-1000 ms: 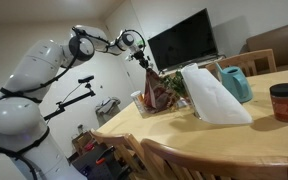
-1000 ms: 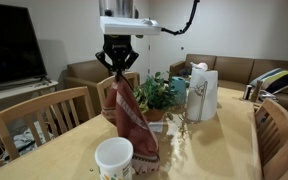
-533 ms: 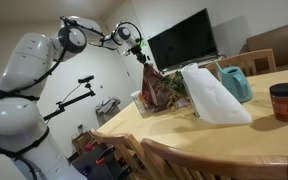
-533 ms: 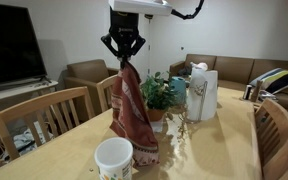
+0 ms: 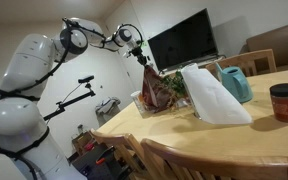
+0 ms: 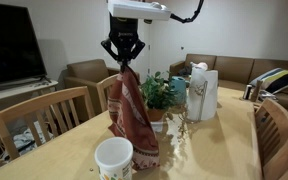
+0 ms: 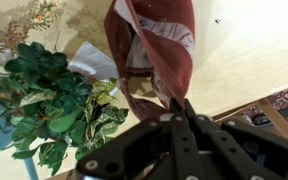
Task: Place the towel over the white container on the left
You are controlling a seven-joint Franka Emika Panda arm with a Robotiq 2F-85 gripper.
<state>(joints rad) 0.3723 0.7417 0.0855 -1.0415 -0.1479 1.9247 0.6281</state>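
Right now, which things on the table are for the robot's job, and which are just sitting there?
For the job:
- towel, hanging from the shut jaws
- white container, not yet covered

Just lying about:
- green plant
- teal jug
- big white slanted object
- dark red jar

Towel (image 6: pixel 132 115) beside white container (image 6: pixel 114 158), before plant (image 6: pixel 157 93)

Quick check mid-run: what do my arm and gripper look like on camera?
The arm is glossy white, with fat rounded links and dark bands at the joints. The gripper is black, an angular two-finger linkage under a white wrist flange. A black cable loops off the wrist. No markings are readable.
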